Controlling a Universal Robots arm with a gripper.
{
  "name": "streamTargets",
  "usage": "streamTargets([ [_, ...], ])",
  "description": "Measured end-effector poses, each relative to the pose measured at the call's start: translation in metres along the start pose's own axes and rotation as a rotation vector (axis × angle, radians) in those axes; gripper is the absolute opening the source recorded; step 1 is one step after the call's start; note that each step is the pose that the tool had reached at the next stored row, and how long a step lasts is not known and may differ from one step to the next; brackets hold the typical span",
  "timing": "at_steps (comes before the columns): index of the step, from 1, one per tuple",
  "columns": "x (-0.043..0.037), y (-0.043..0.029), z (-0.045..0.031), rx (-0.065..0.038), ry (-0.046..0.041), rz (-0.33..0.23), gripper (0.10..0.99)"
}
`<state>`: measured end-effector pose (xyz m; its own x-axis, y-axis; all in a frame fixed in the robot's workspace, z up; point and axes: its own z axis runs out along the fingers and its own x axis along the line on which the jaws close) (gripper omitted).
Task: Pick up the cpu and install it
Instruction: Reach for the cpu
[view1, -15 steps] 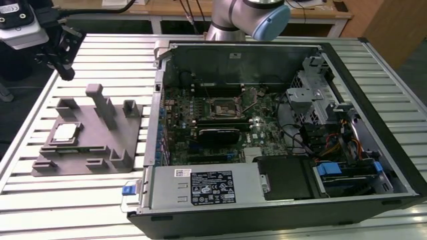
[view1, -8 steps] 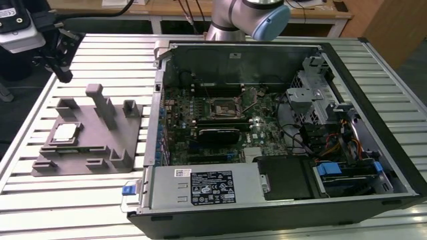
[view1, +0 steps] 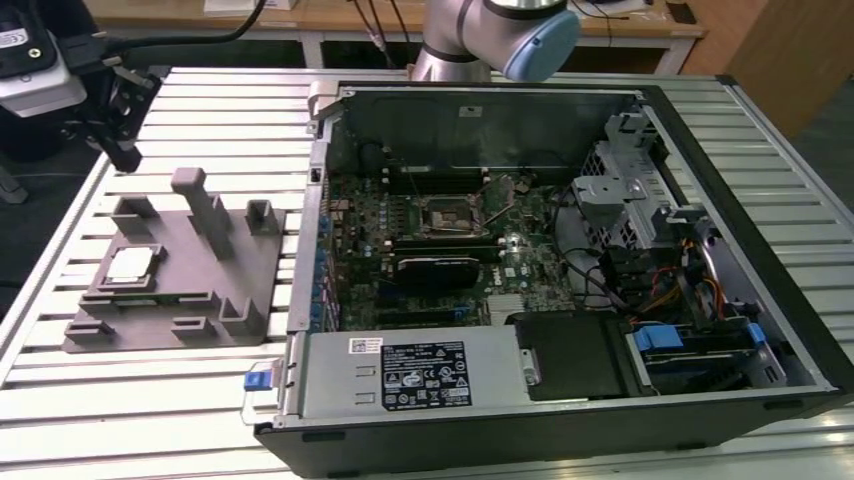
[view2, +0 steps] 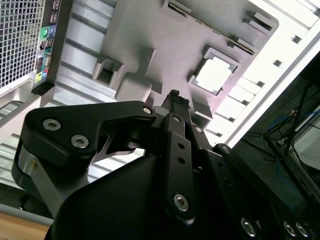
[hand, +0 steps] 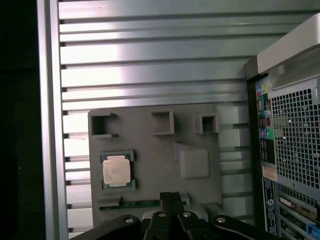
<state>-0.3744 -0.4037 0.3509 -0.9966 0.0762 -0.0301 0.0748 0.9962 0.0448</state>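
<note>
The cpu (view1: 130, 265) is a small pale silver square lying flat in a recess of the grey fixture (view1: 200, 290) on the exterior view's left. Both wrist views look down on the cpu (view2: 214, 75) (hand: 117, 170) seated in the fixture (view2: 165, 40) (hand: 150, 150). My gripper (view1: 127, 158) hangs above the table beyond the fixture's far end, well above and apart from the chip. Its thin black fingertips meet with nothing between them, so the gripper (view2: 175, 95) (hand: 172, 196) is shut. The black square socket (view1: 447, 213) sits on the motherboard inside the open case.
An open computer case (view1: 747, 300) lies on the slatted metal table (view1: 187, 400) at the exterior view's right, with a black heatsink block (view1: 441, 272), cables and a drive bay inside. The case's rear ports (hand: 265, 130) stand close beside the fixture. Upright posts (view1: 190, 185) rise from the fixture.
</note>
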Motion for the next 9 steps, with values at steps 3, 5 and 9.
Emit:
streamTargets([
  [3, 0.0047, -0.0007, 0.0035, 0.0, 0.0001, 0.0, 0.106],
  [5, 0.0079, -0.0012, 0.0061, 0.0, 0.0, 0.0, 0.106],
  [9, 0.0138, -0.002, 0.0116, 0.0, 0.0001, 0.0, 0.106],
])
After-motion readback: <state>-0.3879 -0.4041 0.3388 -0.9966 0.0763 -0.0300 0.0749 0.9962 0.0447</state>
